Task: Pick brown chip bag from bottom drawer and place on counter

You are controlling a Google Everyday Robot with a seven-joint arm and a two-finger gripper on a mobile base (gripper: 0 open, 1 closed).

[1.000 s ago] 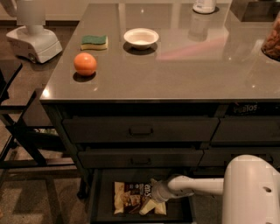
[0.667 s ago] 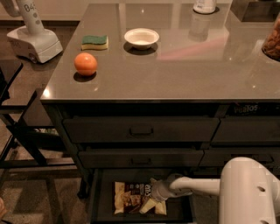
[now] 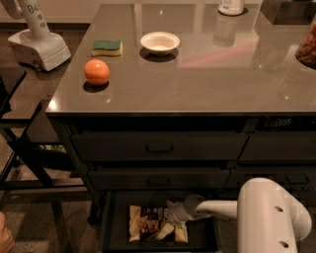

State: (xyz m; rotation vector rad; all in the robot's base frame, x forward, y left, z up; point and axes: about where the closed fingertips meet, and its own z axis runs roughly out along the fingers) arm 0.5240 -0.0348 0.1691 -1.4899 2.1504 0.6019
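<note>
The brown chip bag [image 3: 145, 221] lies flat in the open bottom drawer [image 3: 116, 220], dark brown in the middle with cream-yellow ends. My white arm reaches in from the right, and the gripper [image 3: 170, 228] is down at the right end of the bag, touching or right over it. The grey-brown counter [image 3: 197, 74] spreads above the drawers. An orange [image 3: 97, 72], a green-and-yellow sponge [image 3: 106, 47] and a white bowl [image 3: 159, 42] sit on its left part.
Two shallower handled drawers [image 3: 159, 147] are shut above the open one. A white robot base [image 3: 37, 42] stands off the counter's left. A dark chair frame [image 3: 19, 148] is at the left. A container [image 3: 231, 6] and a bowl of nuts [image 3: 308, 47] stand on the counter.
The view has not shifted. My arm has moved a little left, deeper into the drawer, with the gripper staying at the bag's right end.
</note>
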